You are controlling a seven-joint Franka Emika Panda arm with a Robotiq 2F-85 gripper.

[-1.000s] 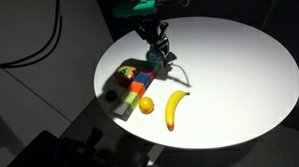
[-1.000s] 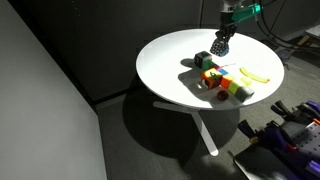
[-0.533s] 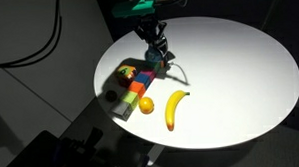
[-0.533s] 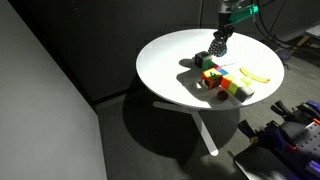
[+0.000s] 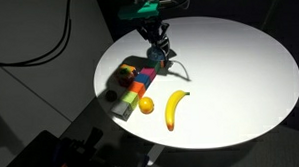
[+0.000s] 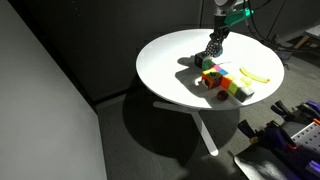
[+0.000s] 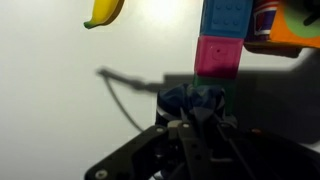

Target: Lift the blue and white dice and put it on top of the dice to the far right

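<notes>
Blue and white dice is held above tabletop (image 5: 239,70), between gripper (image 7: 196,112) jaws. They're clamped on it. Likely light, soft, crumpled: pinch opposite sides, mid-height.

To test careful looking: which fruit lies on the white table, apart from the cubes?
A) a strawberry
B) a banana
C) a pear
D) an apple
B: a curved yellow banana lies on the round white table, not touching the coloured cubes.
</notes>
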